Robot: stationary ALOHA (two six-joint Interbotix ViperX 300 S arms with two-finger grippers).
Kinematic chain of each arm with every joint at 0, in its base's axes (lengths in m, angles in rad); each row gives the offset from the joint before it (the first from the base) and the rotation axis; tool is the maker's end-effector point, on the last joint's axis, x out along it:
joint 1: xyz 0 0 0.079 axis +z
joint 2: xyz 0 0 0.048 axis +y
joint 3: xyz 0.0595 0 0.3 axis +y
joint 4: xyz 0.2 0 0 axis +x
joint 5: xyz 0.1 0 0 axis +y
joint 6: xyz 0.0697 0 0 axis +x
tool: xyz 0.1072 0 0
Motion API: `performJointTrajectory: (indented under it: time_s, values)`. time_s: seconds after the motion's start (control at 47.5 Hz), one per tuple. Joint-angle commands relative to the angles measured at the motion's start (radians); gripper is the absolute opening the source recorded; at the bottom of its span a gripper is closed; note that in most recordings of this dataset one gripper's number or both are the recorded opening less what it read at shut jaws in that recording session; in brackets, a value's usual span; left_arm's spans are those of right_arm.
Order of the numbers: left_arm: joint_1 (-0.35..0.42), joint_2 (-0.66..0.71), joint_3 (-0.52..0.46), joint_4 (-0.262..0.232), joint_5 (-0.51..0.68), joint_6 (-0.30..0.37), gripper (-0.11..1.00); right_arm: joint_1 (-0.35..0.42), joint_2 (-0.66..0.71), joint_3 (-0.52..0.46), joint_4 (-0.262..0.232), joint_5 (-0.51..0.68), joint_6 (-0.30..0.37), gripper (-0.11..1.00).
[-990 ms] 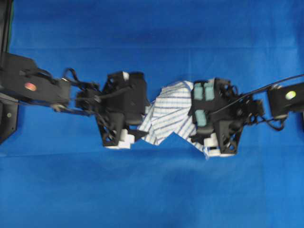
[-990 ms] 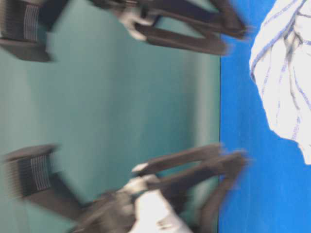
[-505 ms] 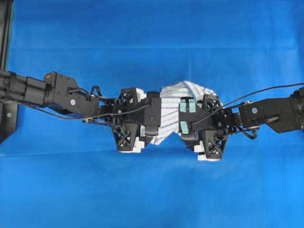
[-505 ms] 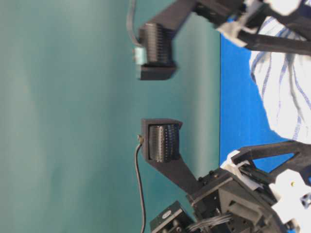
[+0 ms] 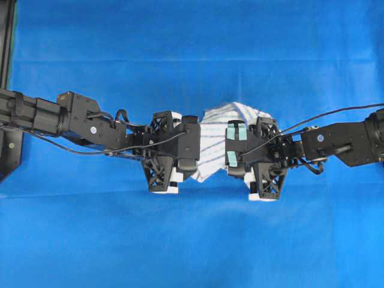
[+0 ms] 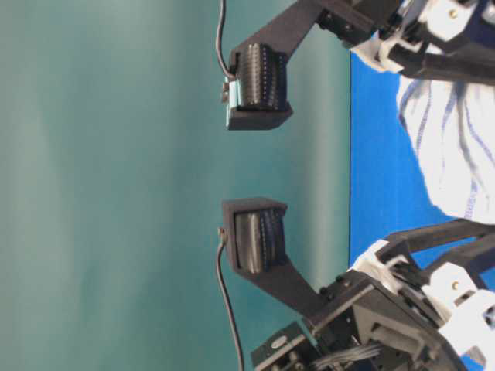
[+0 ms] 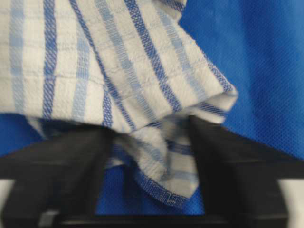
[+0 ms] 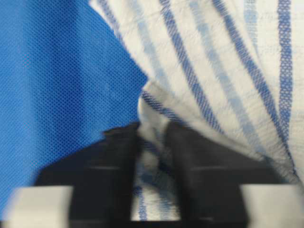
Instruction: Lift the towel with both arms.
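Observation:
The towel, white with blue check stripes, lies bunched on the blue tablecloth between the two arms. My left gripper is at its left edge. In the left wrist view a hemmed fold of the towel hangs between the black fingers, with blue cloth still showing beside it, so the left gripper stands open around the fold. My right gripper, with teal pads, is at the towel's right edge. In the right wrist view the right gripper has narrow jaws, and the towel fills the gap between them.
The blue tablecloth covers the whole table. A black stand is at the left edge. A thin black cable runs along the right arm. The table-level view shows the towel and a teal wall.
Both arms came in onto the towel, which bunched up between them. In the last half second both pairs of jaws narrowed around the towel's folds.

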Motion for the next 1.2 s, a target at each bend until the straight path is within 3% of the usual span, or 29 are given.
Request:
performJointTrajectory:
  time_s: [0.0, 0.063, 0.147, 0.505, 1.011, 1.179]
  values:
    - [-0.003, -0.011, -0.012, -0.002, 0.035, -0.002, 0.38, -0.002, -0.012, -0.006, -0.003, -0.002, -0.003, 0.2]
    - [-0.003, -0.012, -0.012, -0.002, 0.049, -0.002, 0.21, -0.003, -0.014, -0.008, -0.003, 0.006, -0.003, 0.04]
    - [-0.002, -0.021, -0.014, -0.002, 0.069, 0.0, 0.06, -0.003, -0.018, -0.009, -0.005, 0.015, -0.003, 0.03]
    - [0.028, -0.189, -0.067, -0.002, 0.302, -0.005, 0.06, -0.015, -0.167, -0.052, -0.014, 0.057, -0.012, 0.03]
    - [0.075, -0.502, -0.216, 0.003, 0.609, -0.005, 0.06, -0.041, -0.423, -0.321, -0.178, 0.463, -0.015, 0.03]
    - [0.077, -0.583, -0.305, 0.009, 0.747, -0.006, 0.06, -0.041, -0.466, -0.407, -0.202, 0.528, -0.018, 0.03]
